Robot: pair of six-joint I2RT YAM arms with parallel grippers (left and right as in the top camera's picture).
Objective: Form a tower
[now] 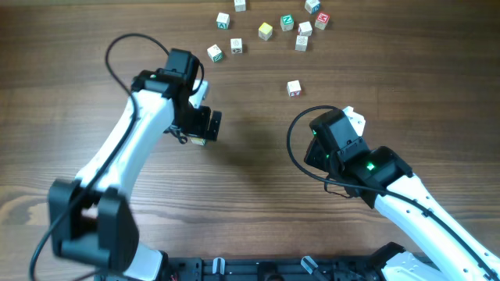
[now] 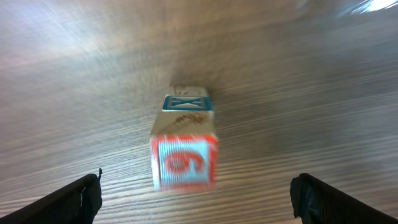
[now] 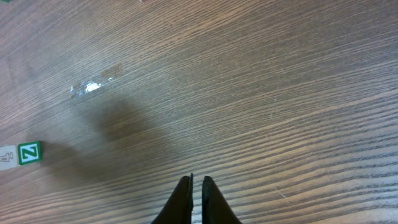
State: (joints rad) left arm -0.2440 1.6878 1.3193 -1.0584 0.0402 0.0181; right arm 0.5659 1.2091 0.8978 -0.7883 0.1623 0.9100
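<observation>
Both claws hold nothing: left claw [image 1: 205, 125] gapes wide astride the tower [image 2: 183, 163], left of centre on the worktop [image 1: 258, 172]; right claw [image 3: 196, 183] is pinched closed. Lift the left straight up, clear of the stack's sides.

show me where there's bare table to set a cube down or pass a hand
Bare wood between the tower and the right claw, and on the table left of the left arm. Crowded: the loose cubes along the far edge.
</observation>
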